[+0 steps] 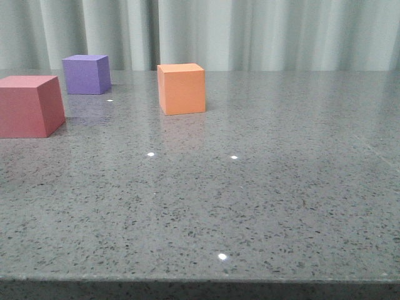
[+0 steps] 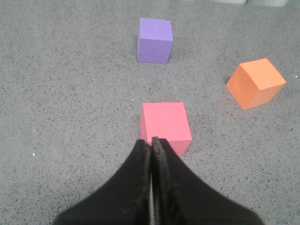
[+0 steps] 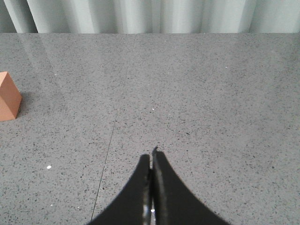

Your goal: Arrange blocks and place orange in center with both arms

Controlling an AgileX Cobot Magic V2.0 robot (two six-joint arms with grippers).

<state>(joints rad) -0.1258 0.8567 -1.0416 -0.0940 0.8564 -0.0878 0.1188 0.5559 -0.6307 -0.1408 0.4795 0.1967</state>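
Three cubes stand apart on the grey speckled table (image 1: 262,187). The red-pink cube (image 1: 28,105) is at the left edge, the purple cube (image 1: 86,74) is behind it, and the orange cube (image 1: 182,88) is to their right. No gripper shows in the front view. In the left wrist view my left gripper (image 2: 152,140) is shut and empty, above the table just short of the red-pink cube (image 2: 165,124), with the purple cube (image 2: 155,40) and orange cube (image 2: 255,83) beyond. My right gripper (image 3: 152,155) is shut and empty over bare table; the orange cube (image 3: 8,96) shows at that view's edge.
A pale curtain (image 1: 250,31) hangs behind the table's far edge. The table's front edge (image 1: 200,279) runs along the bottom of the front view. A thin seam line (image 3: 110,145) crosses the table surface beside the right gripper.
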